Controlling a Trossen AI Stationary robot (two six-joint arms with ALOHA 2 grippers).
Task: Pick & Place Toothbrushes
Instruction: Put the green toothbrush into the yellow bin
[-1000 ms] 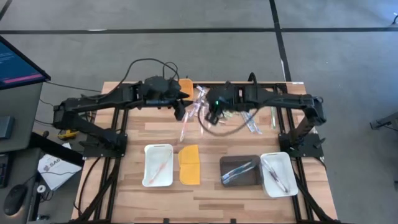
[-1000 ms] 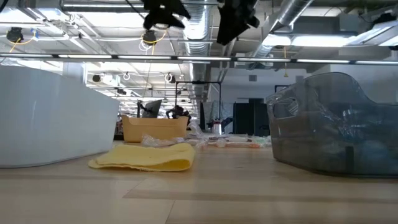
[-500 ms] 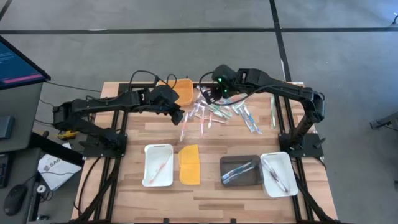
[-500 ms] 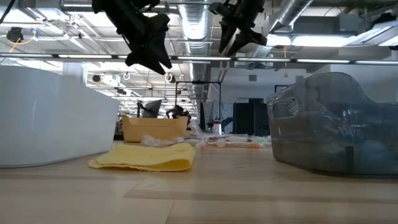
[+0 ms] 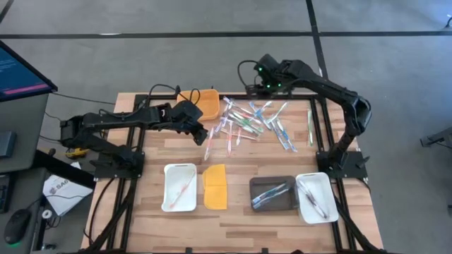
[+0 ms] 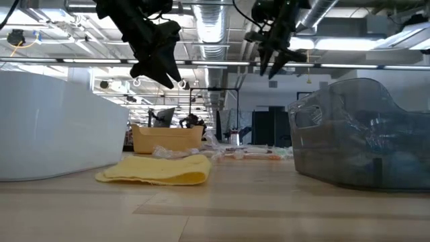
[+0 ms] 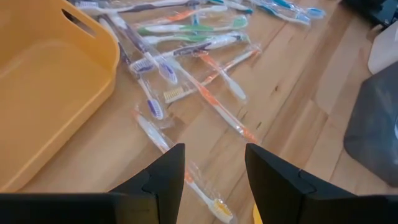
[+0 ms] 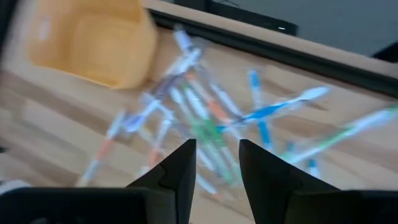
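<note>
Tabletop (image 5: 240,215): light wood, plank stripes, darker seams. Toothbrushes (image 5: 247,123): mixed pink/orange, green, blue, white/clear, some purple-blue heads in the left wrist view. Yellow-orange tray (image 5: 207,103) at the far edge; folded yellow-orange cloth (image 5: 215,186) nearer. Two white trays (image 5: 180,187) and (image 5: 314,197), one dark grey translucent tray (image 5: 274,192). Both arms black; left gripper (image 7: 211,180) and right gripper (image 8: 214,168) black. Small green light on right arm (image 5: 272,83). Floor (image 5: 141,56) grey with dark lines.
</note>
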